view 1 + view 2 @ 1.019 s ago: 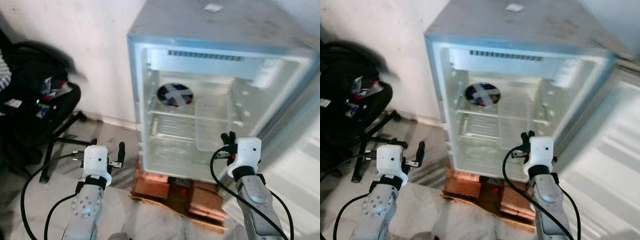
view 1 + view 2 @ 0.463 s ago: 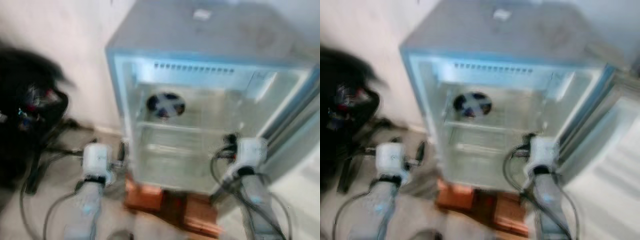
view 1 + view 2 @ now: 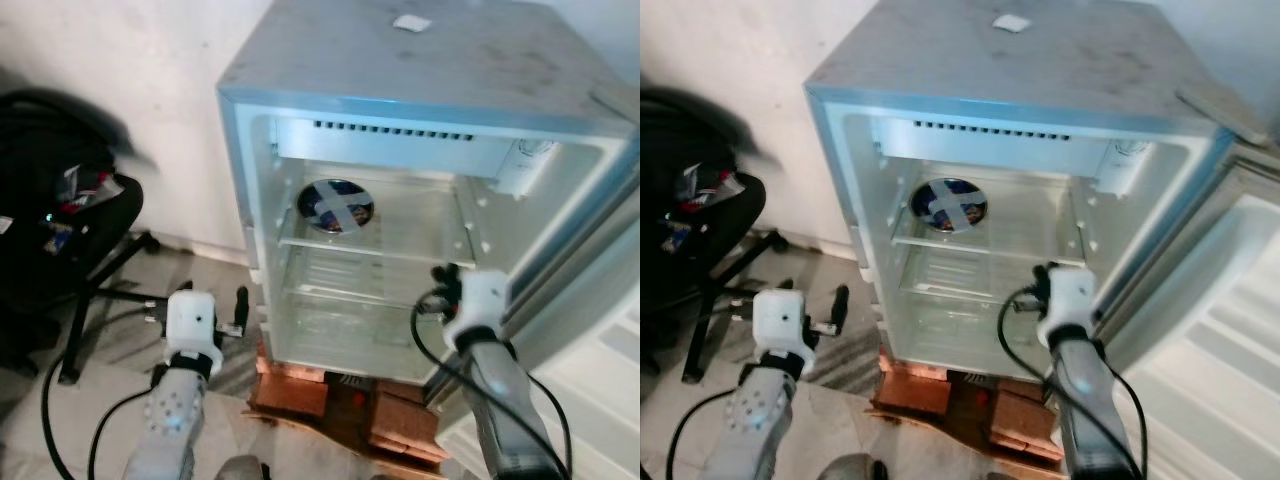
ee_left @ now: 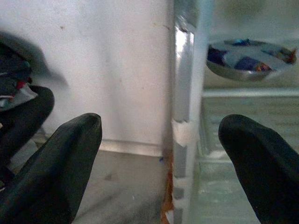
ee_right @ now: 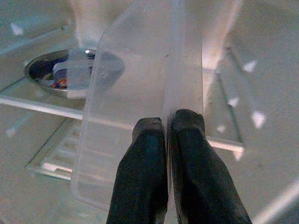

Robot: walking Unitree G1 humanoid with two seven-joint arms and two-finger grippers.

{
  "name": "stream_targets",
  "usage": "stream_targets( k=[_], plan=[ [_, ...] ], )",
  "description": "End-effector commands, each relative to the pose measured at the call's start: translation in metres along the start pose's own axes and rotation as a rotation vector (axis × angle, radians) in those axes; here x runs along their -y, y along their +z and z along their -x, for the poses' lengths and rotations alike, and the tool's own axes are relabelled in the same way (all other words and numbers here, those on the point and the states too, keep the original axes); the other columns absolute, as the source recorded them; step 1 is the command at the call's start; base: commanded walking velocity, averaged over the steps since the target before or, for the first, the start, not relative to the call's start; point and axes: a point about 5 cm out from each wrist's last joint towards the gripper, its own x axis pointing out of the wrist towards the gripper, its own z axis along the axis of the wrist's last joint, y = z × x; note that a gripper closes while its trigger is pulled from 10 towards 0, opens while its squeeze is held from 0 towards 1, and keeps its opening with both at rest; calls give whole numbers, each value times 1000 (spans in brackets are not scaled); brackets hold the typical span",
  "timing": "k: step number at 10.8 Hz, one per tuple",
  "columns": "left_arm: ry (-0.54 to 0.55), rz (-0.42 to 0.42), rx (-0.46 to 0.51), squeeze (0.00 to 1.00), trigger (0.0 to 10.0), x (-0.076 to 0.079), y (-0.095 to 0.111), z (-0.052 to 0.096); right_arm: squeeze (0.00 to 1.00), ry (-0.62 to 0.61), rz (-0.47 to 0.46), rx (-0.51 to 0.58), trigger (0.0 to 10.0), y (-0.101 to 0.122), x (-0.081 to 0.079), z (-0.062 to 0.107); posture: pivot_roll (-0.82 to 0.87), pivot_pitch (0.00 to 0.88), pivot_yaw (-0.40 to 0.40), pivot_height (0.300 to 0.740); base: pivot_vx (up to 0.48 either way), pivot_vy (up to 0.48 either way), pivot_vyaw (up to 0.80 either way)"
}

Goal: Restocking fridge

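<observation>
a black office chair (image 3: pixel 70 230) heaped with dark clothes stands at the far left by the white wall. the left gripper (image 4: pixel 163 154) hangs with its fingers spread wide, holding nothing. the open fridge (image 3: pixel 420 60), grey-topped, sits on red bricks (image 3: pixel 300 385); a round metal bowl (image 3: pixel 336 205) rests on its shelf. the right gripper (image 5: pixel 167 128) pinches a clear plastic sheet (image 5: pixel 140 84) inside the fridge.

the open fridge (image 3: pixel 420 80) offers free shelf room right of the bowl (image 3: pixel 335 205), while a clear plastic sheet (image 5: pixel 140 107) is held by the right gripper (image 5: pixel 167 128).
</observation>
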Motion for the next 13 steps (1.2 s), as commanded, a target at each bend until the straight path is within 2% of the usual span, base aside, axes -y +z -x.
stream_targets(
  k=[1,3,4,5,8,9,13],
  plan=[
    [4,-11,-5,0,10000,1,2,4,0,29,6,-19,10000,0,-6,-10,153,130,-24,740,0,0,0],
    [23,-10,-22,0,10000,-1,2,16,0,-35,14,-77,10000,2,2,-37,183,168,-31,740,0,0,0],
    [31,-13,-34,0,10000,-3,1,23,0,-75,9,-87,10000,4,11,-42,197,186,-34,740,0,0,0],
    [35,-14,-40,0,10000,-3,2,27,0,-128,34,-107,10000,4,22,-46,203,202,-36,740,0,0,0],
    [35,-14,-41,0,10000,-3,3,28,0,-138,31,-111,10000,3,24,-46,203,202,-36,740,0,0,0],
    [47,-20,-60,0,10000,-7,9,40,0,-191,-3,-93,10000,19,30,-67,247,296,-37,740,0,0,0],
    [42,-25,-109,0,10000,-6,15,57,0,-145,-4,-53,10000,60,11,-105,286,355,-37,740,0,0,0]
  ],
)
